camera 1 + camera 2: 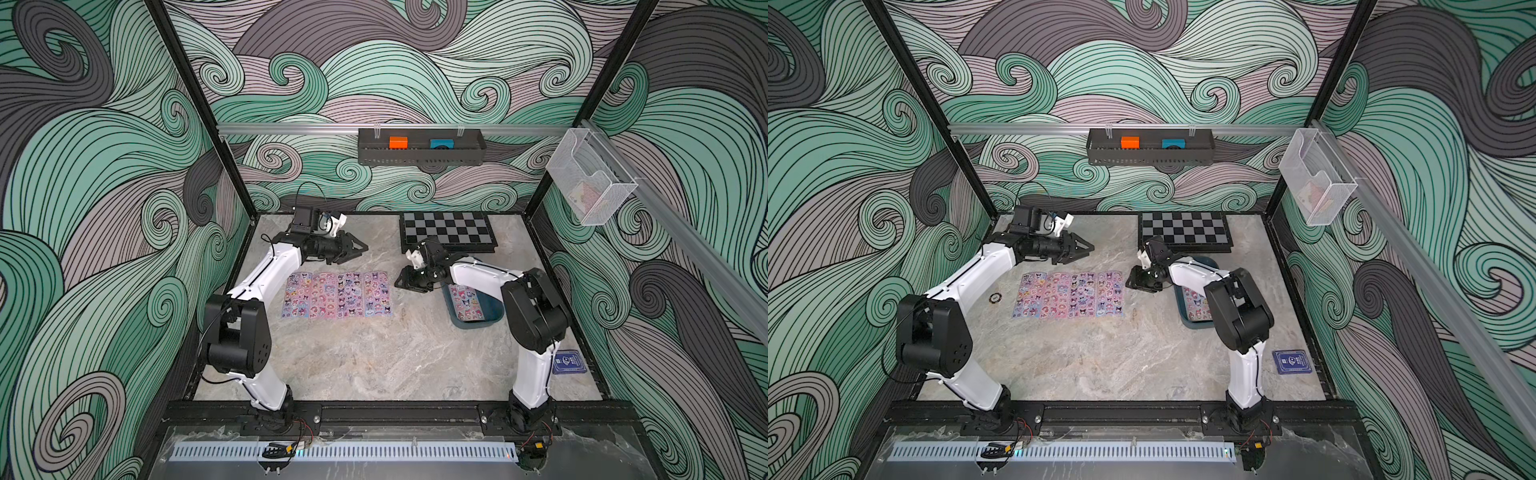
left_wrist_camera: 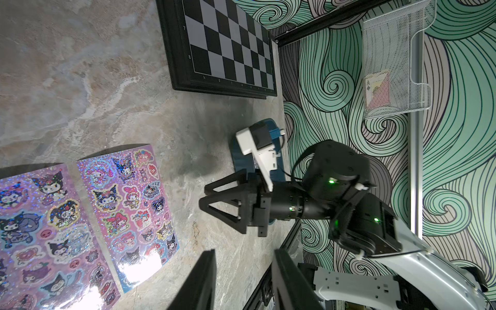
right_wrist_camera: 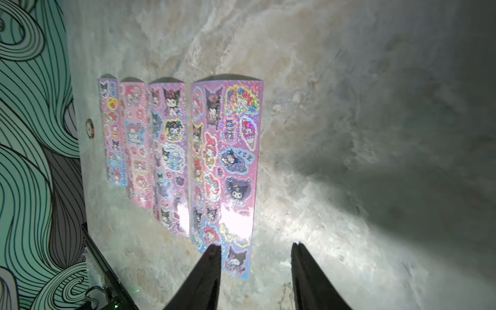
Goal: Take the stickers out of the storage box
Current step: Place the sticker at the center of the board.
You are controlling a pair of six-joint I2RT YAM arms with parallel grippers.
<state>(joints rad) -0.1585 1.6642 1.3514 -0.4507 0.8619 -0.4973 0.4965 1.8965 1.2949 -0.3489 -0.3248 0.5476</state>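
1. Stone table (image 1: pixel 374 365), swirly green walls (image 1: pixel 83 208).
2. Four stickers (image 1: pixel 337 294) in a row on table; one sheet (image 1: pixel 466 303) inside storage box (image 1: pixel 489 309).
3. Right hand (image 3: pixel 255 244) and left hand (image 2: pixel 244 252) part open, both empty.
4. Could slip off thin flat sheet, or drag light box along.
5. Box half hidden by right arm (image 1: pixel 478 270); sheet count unclear.

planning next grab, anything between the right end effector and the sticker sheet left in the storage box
Nothing visible does: the open right end effector hangs beside the storage box, and the sticker sheet inside lies uncovered.
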